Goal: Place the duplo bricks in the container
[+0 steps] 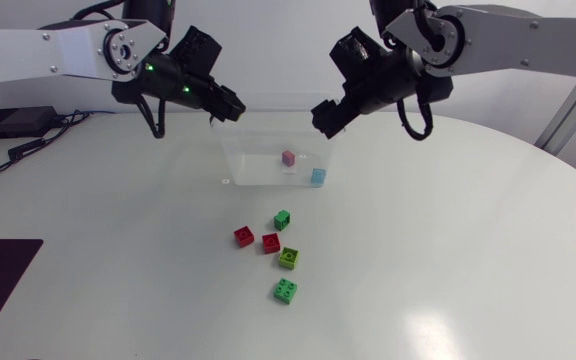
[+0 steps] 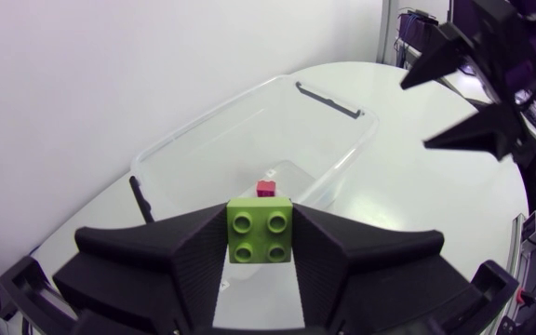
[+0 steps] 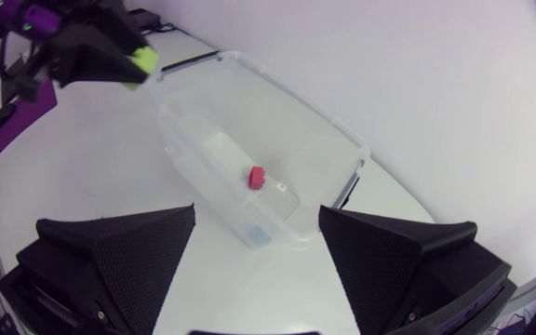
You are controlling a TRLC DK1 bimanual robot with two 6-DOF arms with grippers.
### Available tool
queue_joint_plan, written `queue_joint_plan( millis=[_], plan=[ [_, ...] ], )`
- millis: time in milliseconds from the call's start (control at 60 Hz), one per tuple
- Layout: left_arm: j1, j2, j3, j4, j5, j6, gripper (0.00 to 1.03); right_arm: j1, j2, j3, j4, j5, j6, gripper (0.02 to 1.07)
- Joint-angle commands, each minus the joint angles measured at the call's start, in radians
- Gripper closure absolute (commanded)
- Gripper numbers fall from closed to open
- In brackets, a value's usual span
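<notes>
The left gripper is clamped on a lime-green brick, with one broad finger pressed against each side and the studs facing the wrist camera. In the head view this gripper hangs in the upper centre-left of the frame, by the upper left corner of the clear container. The container sits in the upper middle of the white table. The right gripper hangs in the upper centre-right, by the container's upper right corner. Its fingers stand wide apart with nothing between them, and in the right wrist view the container lies ahead of the gap. Inside the container a pink brick rests near the middle and a light blue brick rests at the lower right corner. Five more bricks lie loose on the table below the container, around the frame's centre. The upper green brick is nearest the container. Below it the left red brick and the right red brick lie close together. A yellow-green brick sits just beside the right red one, and the lowest green brick lies beneath that.
</notes>
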Motion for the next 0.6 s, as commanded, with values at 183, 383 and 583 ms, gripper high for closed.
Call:
queue_joint_plan(
  millis=[183,383,583],
  plan=[
    [0.001,0.157,0.163,0.013,0.003,-0.059,0.7,0.106,-0.149,-0.283,-0.033,-0.012,-0.025,0.1],
    [0.001,0.251,0.255,0.013,-0.027,-0.081,0.7,0.164,-0.166,-0.389,-0.013,-0.013,-0.005,0.1],
    [0.001,0.323,0.344,0.013,-0.058,-0.107,0.69,0.18,-0.072,-0.401,0.053,-0.013,0.0,0.1]
  ],
)
